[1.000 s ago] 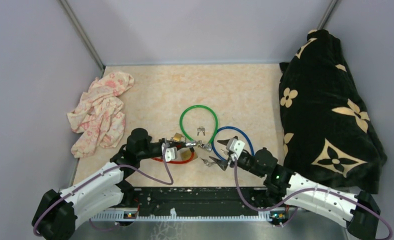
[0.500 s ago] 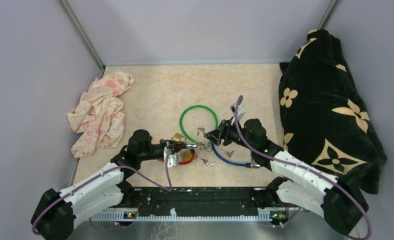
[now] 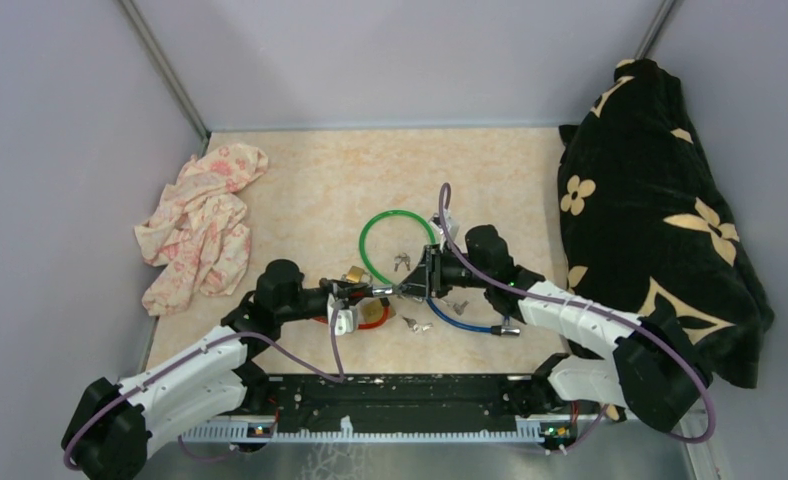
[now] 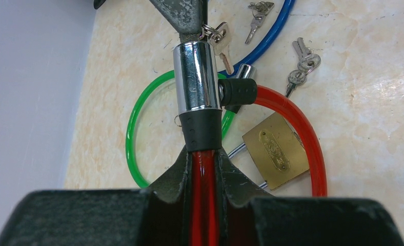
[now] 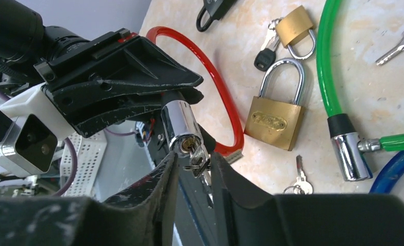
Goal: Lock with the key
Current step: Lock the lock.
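Left claw [image 4: 204,154] is clenched on the red cable lock [image 4: 317,159], pinching the cable right behind the black sleeve. The chrome cylinder [image 4: 196,77] sticks out past the tips, raised off the table [image 3: 300,180], and sits just 6 o'clock of table centre in the top view. Key [image 5: 192,149] is seated in the cylinder's keyhole, with the ring and a spare key dangling off it. Right claw [image 5: 194,160] comes in from 3 o'clock, head-on to the cylinder face, one finger each side of the key bunch. Can't tell if it's actually pinching the key or just straddling it. The red cable's black-capped end touches the cylinder's side; can't tell whether it's latched in. Large brass padlock [image 4: 274,151] lies flat inside the red loop, 6 o'clock of the cylinder. Small brass padlock [image 5: 295,23] is at 10 o'clock. Green cable lock [image 5: 325,61] is at 12 o'clock and blue cable lock [image 4: 274,31] at 4 o'clock, under the right arm. Loose keys [image 4: 300,66] lie on the table nearby. Floral cloth [image 3: 200,225] is at the 9 o'clock edge, black flower-print blanket [image 3: 660,200] at 3 o'clock.
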Motion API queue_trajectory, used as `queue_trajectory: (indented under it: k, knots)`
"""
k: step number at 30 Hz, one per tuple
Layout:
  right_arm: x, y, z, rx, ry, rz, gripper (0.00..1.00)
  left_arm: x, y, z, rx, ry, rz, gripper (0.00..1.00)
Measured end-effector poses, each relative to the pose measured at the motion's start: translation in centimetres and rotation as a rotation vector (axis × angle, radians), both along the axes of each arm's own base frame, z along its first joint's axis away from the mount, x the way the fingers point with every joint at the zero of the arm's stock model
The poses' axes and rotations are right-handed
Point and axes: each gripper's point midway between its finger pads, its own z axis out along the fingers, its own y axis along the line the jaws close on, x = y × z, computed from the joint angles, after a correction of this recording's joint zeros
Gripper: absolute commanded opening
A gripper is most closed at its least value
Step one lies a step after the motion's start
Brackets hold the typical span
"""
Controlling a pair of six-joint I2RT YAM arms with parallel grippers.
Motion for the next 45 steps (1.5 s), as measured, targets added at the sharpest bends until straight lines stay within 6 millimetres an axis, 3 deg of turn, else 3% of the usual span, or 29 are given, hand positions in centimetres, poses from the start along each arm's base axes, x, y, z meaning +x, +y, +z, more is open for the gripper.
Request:
queue_trajectory:
  k: [5, 20, 26, 36, 45]
  knots:
    - [-0.4, 0.1, -0.5, -0.003, 0.021, 0.027, 0.00, 0.0, 0.0, -0.1, 0.002, 0.004, 0.000, 0.00]
    - [-0.8, 0.2, -0.3, -0.014, -0.084, 0.114, 0.00, -0.3, 0.0, -0.4, 0.000, 0.043, 0.006, 0.00]
    - [0.8, 0.9, -0.7, -0.039, 0.104, 0.073, 0.00, 0.3, 0.4, -0.6, 0.017, 0.029, 0.036, 0.00]
    - [0.3, 0.3, -1.2, -0.033, 0.357, -0.001, 0.00, 0.0, 0.2, -0.7, 0.032, -0.027, 0.009, 0.00]
    - [0.1, -0.1, -1.6, -0.053, 0.380, -0.009, 0.00, -0.2, 0.1, -0.8, 0.045, -0.064, -0.009, 0.00]
